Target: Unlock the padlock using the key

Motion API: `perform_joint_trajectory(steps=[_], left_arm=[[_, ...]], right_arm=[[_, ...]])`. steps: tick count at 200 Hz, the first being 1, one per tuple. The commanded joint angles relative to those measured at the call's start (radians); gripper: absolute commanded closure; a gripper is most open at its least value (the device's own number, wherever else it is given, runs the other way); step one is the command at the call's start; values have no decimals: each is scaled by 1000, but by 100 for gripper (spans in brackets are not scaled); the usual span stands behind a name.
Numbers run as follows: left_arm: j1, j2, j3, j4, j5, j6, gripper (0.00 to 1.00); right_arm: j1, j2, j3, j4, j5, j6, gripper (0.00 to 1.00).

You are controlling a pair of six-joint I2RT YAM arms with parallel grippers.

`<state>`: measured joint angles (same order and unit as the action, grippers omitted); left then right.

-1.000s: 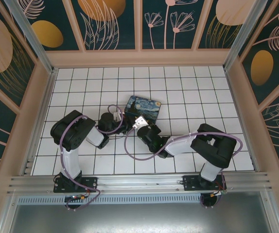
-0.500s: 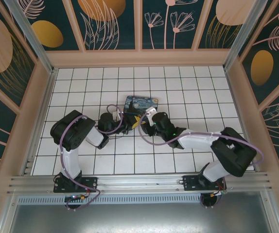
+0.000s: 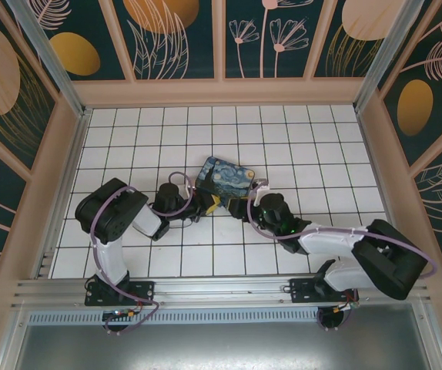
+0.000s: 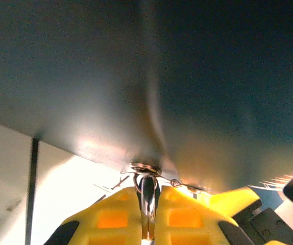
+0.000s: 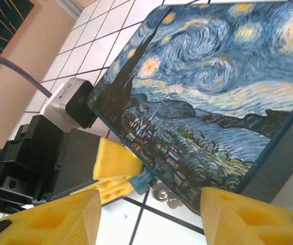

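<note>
Padlock (image 5: 142, 178), as far as it can be made out, is the small blue body tucked at the lower edge of the painted tin box (image 5: 213, 81), right at the tip of the yellow fingers (image 5: 117, 168) of the left arm. Just beside it, against the white tiled worktop (image 3: 298, 131) and partly under the tin's rim, show a few bright metal bits that are probably the key (image 5: 163, 194), though they are too small to be sure.

The left gripper (image 4: 147, 193) has its jaws pressed together on a slim bright metal piece (image 4: 147, 212) that runs up to a small ring against the tin's dark side. Whether that piece is the lock's shackle or something else cannot be told from the left wrist view.

The right gripper (image 5: 150, 204) hangs in front of the tin with its jaws apart and nothing between them, its fingers on either side of the spot where lock and key sit.

Judged from this, the task is well along. The lock appears to be steadied by the left arm. The key looks ungrasped and is most likely in the keyhole, but nothing shows the shackle sprung. Left to do: the right arm may have to grip the key again and turn it further. The key sitting low under the tin's edge looks like an awkward grip
</note>
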<state>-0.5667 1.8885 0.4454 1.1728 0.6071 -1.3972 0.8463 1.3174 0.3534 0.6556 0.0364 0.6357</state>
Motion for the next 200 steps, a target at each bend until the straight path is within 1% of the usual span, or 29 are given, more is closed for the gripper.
perform_joint_trajectory(steps=[1, 12, 36, 60, 67, 108, 117, 150, 176, 200], left_arm=[[-9, -52, 4, -35, 27, 71, 89], [-10, -68, 4, -58, 21, 88, 80], [-9, -114, 3, -116, 8, 128, 56], [-9, -169, -13, -172, 0, 158, 35], [-9, -221, -22, -187, -2, 165, 29], [-10, -433, -37, -413, -60, 268, 5], [-9, -481, -32, -460, -80, 291, 2], [-9, -621, 25, -668, -153, 388, 1], [-8, -669, 81, -789, -204, 451, 1], [-9, -681, 126, -863, -242, 493, 1]], right_arm=[[26, 83, 27, 121, -17, 156, 45], [31, 122, 31, 167, -17, 180, 42], [33, 201, 42, 224, -17, 239, 37], [24, 276, 54, 280, -17, 294, 36], [24, 292, 54, 293, -17, 308, 36], [-5, 380, 45, 395, 9, 394, 35], [-15, 393, 55, 400, 7, 402, 35], [-53, 434, 126, 356, -17, 409, 35], [-85, 469, 156, 361, -18, 422, 36], [-115, 489, 177, 358, -18, 426, 36]])
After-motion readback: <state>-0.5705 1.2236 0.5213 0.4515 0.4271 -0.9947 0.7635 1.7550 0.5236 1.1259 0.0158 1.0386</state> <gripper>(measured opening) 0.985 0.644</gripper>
